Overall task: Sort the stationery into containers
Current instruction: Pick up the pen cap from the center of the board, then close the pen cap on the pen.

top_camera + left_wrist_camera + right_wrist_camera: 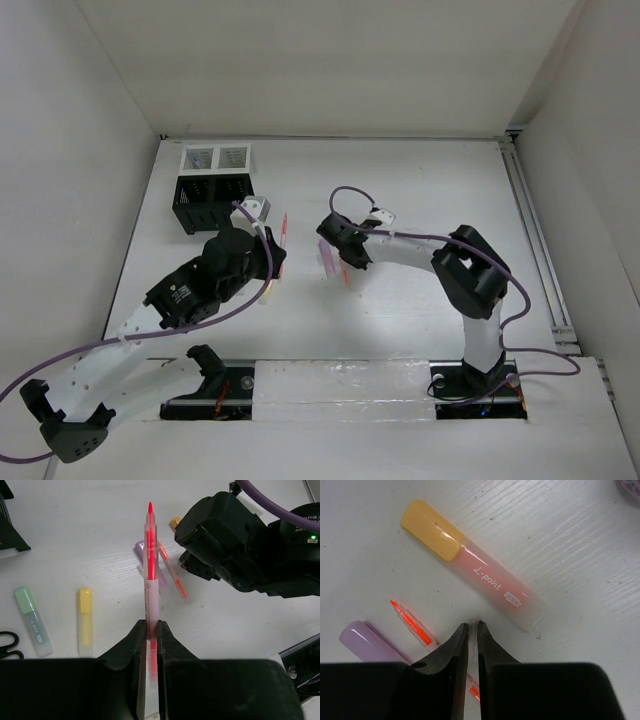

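Orange pen (173, 576) and purple marker (364, 637) lie just beyond the red pen (150, 565) that my left hand (150, 630) pinches. My right hand (469, 625), pressed together, sits over them.

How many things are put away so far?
None that I can see: the black organiser and white organiser look empty. The left jaws hold a red pen. Green marker, yellow marker, orange marker, purple marker, orange pen and scissors wait on the table.
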You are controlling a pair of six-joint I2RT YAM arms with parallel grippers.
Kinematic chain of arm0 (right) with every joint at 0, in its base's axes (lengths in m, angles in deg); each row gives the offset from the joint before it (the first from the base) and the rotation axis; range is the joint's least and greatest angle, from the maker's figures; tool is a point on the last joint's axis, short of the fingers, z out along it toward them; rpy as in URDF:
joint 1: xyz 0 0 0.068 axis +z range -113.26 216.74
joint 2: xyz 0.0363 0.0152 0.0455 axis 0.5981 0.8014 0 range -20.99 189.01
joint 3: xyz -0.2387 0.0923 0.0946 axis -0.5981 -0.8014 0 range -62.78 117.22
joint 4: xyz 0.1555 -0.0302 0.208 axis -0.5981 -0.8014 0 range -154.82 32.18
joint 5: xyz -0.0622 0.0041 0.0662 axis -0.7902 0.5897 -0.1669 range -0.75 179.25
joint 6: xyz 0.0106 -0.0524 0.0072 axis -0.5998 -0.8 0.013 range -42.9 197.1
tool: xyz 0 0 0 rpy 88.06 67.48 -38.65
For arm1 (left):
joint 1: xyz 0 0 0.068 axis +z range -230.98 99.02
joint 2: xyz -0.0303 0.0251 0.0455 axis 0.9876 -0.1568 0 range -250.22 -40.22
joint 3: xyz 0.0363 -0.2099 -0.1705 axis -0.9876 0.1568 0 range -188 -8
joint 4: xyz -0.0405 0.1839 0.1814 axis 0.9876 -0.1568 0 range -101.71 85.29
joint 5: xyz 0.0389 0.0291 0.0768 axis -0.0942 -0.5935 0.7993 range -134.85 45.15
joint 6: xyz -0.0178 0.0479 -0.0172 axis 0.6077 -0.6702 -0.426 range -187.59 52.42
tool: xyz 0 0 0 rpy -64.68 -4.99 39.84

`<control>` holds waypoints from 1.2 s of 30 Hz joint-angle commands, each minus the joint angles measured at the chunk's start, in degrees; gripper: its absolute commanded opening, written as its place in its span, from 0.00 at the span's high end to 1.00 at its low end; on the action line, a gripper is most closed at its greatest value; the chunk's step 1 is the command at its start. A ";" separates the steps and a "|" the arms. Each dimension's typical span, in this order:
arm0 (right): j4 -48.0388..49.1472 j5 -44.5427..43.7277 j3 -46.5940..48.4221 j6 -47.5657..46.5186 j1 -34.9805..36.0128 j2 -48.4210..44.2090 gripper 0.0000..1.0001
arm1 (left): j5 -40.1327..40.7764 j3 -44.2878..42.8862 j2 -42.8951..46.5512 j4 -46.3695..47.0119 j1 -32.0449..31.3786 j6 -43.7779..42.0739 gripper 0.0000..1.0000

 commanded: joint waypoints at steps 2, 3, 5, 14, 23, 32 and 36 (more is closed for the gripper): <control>0.83 3.48 -0.05 -0.13 0.81 1.60 1.00 | 1.13 0.15 0.87 2.04 -0.19 -0.34 1.00; 0.83 2.78 -0.05 -0.65 0.81 -0.23 1.00 | 1.14 0.15 0.87 1.52 -0.19 -0.34 1.00; 2.32 1.99 -1.28 -2.06 0.81 -2.61 1.00 | 1.14 0.15 0.87 1.51 -0.19 -0.34 1.00; 8.73 -5.48 -5.49 -13.64 2.66 -19.75 1.00 | -2.37 0.68 0.87 2.57 -0.19 -1.39 1.00; 41.94 2.67 -19.02 -42.83 2.04 -37.68 1.00 | -13.61 0.68 0.95 5.29 -0.19 -4.82 1.00; 55.92 14.89 -23.87 -46.37 1.95 -52.54 1.00 | -22.86 2.35 5.17 8.54 -0.19 -3.76 1.00; 69.33 18.84 -28.78 -45.83 3.18 -53.34 1.00 | -29.52 2.35 7.02 11.00 -0.19 -5.96 1.00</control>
